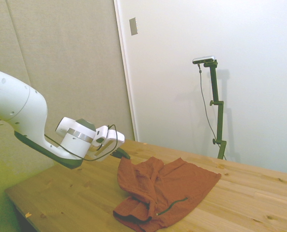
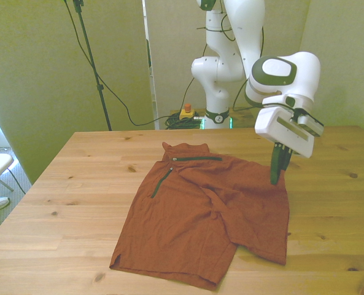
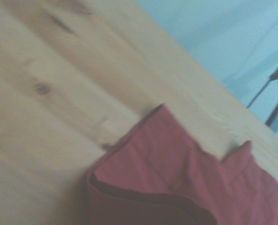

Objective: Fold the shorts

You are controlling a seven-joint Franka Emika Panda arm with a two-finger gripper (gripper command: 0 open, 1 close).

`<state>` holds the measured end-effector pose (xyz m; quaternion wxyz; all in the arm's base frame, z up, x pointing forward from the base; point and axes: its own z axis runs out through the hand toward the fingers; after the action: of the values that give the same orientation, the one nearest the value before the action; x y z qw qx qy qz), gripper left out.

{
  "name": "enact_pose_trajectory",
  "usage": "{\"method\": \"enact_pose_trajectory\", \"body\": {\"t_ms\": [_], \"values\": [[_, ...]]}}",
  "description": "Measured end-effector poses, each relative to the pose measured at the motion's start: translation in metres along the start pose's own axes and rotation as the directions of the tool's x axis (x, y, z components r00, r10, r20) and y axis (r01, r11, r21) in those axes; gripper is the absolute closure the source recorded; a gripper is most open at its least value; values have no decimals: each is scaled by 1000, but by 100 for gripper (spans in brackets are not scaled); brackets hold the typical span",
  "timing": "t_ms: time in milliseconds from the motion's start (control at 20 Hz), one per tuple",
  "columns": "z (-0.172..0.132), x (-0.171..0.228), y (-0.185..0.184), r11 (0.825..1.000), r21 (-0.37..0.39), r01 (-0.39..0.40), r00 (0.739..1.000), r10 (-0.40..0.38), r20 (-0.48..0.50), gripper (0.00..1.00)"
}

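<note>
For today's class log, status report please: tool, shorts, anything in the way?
Tool at the shorts' edge on the front view's right, fingers close together, holding the cloth up. Shorts spread out rumpled on the table, not folded. Nothing in the way.

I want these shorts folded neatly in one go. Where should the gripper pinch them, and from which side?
Probably the shorts' leg hem at the front view's right, just below the gripper. Pinch from above at that outer edge: the gripper already holds it up off the table, so it should carry across toward the zipped side.

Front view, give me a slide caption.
White arm's pincer poised at the edge of rumpled rust-red fabric shorts spread on a wooden table.
</note>
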<state>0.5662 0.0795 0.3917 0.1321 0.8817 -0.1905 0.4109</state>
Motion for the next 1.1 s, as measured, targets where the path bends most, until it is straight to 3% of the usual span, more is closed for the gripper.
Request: {"method": "enact_pose_trajectory", "body": {"t_ms": [350,550,800,850,1100], "values": [[23,96,96,988,-91,-126,990,120,-72,100],[41,133,145,973,-143,-179,982,167,-92,100],[86,159,204,951,-196,-240,970,224,-100,100],[96,163,212,947,-202,-251,967,236,-96,0],[134,170,246,918,-210,-337,942,329,-73,0]]}}
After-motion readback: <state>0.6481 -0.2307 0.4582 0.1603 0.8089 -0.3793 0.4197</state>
